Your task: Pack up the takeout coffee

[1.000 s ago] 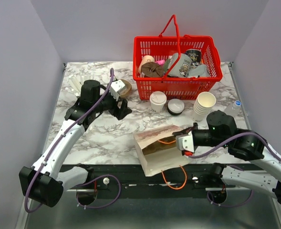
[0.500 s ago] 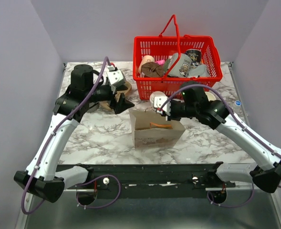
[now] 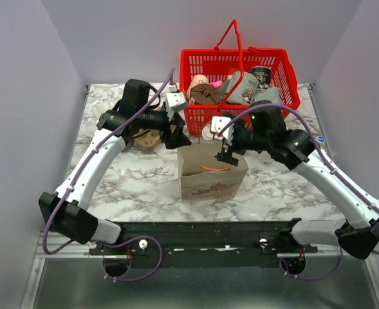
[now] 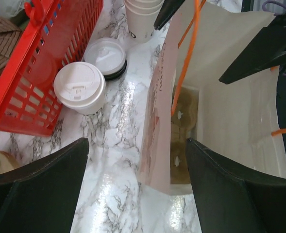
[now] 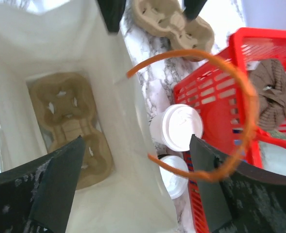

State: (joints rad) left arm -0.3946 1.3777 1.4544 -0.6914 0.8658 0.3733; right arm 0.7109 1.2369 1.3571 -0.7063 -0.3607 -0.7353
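Both grippers are wide open, holding nothing: the left gripper [image 4: 137,141] hovers beside the paper bag [image 4: 220,102] and the right gripper [image 5: 135,141] straddles its wall. The takeout coffee [image 4: 79,89] stands upright just beside the red basket [image 4: 45,68], nearer to the right gripper than to the left. Overhead, the right wrist mostly hides it.

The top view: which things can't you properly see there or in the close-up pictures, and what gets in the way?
Coffee cup: top view, mostly hidden behind the right gripper and the bag.
Stack of cups: left wrist view, cut off by the top edge; number unclear.
Spare cup tray: top view, partly under the left arm.
Basket contents: top view, too small and jumbled to name.
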